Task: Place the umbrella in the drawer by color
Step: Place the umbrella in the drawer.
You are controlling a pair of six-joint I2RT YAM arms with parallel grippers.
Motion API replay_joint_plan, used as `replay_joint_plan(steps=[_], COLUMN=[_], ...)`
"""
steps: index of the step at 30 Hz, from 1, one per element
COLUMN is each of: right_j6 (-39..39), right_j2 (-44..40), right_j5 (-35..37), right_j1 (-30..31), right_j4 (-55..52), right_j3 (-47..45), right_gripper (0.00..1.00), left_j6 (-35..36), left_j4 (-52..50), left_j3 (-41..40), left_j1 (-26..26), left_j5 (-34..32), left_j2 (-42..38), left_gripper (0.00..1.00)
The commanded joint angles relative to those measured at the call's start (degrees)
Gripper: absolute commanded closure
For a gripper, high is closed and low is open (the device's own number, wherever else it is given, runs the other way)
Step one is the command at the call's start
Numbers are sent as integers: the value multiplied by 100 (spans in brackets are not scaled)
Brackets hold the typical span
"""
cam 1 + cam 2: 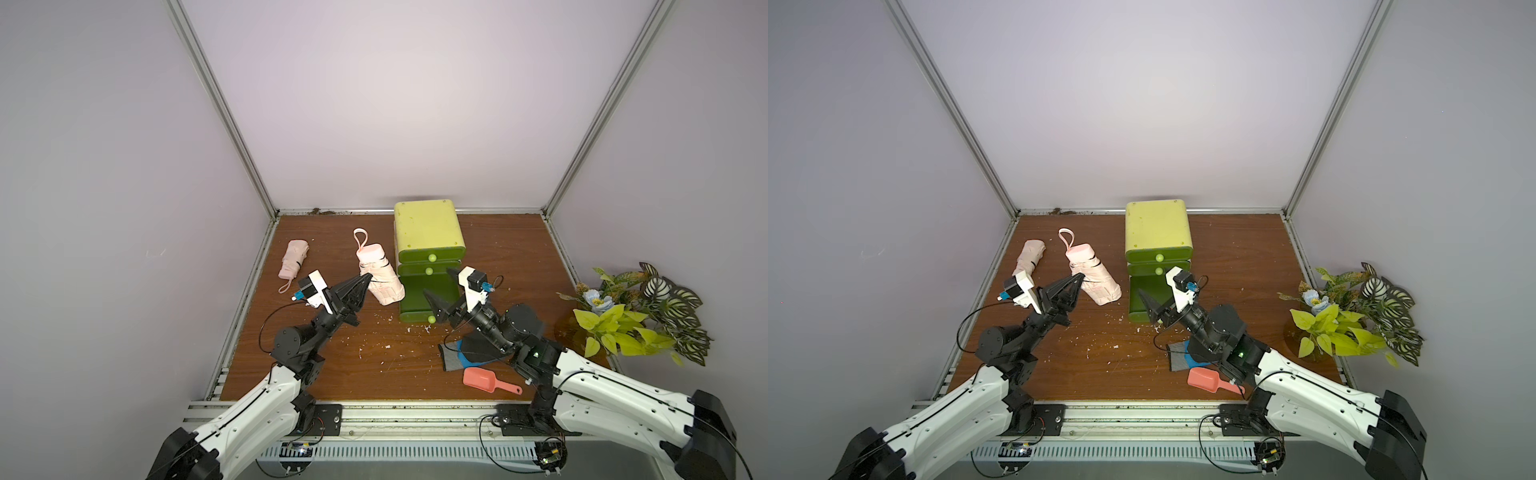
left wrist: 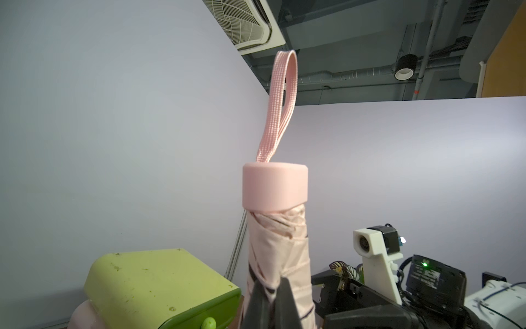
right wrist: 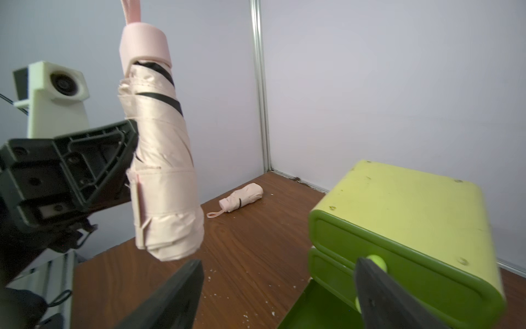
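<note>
A folded pink umbrella (image 1: 384, 280) (image 1: 1098, 282) with a wrist loop hangs upright above the table, my left gripper (image 1: 365, 279) (image 1: 1077, 280) (image 2: 269, 284) shut on its fabric body (image 2: 277, 242). Just right of it stands the green drawer cabinet (image 1: 428, 232) (image 1: 1156, 228) (image 2: 153, 282), its bottom drawer (image 1: 417, 293) (image 1: 1140, 297) (image 3: 313, 310) pulled out. My right gripper (image 1: 438, 284) (image 1: 1154, 282) (image 3: 279, 262) is open over that drawer's front part, holding nothing. A second pink umbrella (image 1: 294, 259) (image 1: 1030, 257) (image 3: 244, 196) lies on the table at the far left.
A pink scoop (image 1: 484, 379) and a grey and blue cloth (image 1: 457, 353) lie under the right arm. A leafy plant (image 1: 636, 311) stands at the right edge. White crumbs dot the wooden table (image 1: 332, 374). Walls close in the back and sides.
</note>
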Motion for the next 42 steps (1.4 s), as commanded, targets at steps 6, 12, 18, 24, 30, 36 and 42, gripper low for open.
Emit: replay_joint_plan(steps=[6,12,18,24,30,36,42], right_j6=[969,987,721,652,590,131,-1966], right_j2=[758,1075,1352,1394,1176,812,1074], right_j5=[-1295,-1481,-1510,-1726,-1818,-1435,1008], right_j1=[7,14,20,19,19,20,26], right_j4=[773,876,727,456,87,-610,-4451], right_j3=[473,514,675,839,834,861,2371], right_gripper=[16,16,16,39,84,100,100], left_j6=[172,132,156,183,90,-140,73], left_j4=[335,344,350,386,414,405,-1428], left_j3=[-102,-56,54,112,172,88,-11], left_j1=[-148,-203,-439,-618,-632,-634,-632], left_j5=[12,105,174,116,36,-568,-2176], left_j2=[-29,98,304,527,713,824,-140], left_gripper=[100,100,100,100,91,28,1])
